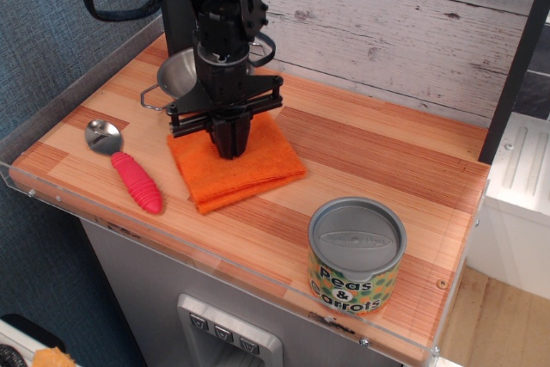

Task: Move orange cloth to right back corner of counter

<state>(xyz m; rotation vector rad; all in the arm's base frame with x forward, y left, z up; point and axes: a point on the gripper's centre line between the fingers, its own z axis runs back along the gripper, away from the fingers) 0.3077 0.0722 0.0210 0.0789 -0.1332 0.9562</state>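
The orange cloth [258, 171] lies folded on the wooden counter [378, 161], left of its middle. My gripper [229, 152] points straight down onto the cloth's back half. Its fingers are pressed together with their tips in the fabric, and the cloth looks slightly gathered around them. The cloth still rests on the counter. The counter's right back corner [464, 137] is bare wood next to the plank wall.
A steel bowl [176, 76] stands behind my gripper at the back left. A pink-handled spoon [136, 182] lies left of the cloth. A peas-and-carrots can [356, 255] stands at the front right. A clear acrylic rim [77, 204] edges the counter.
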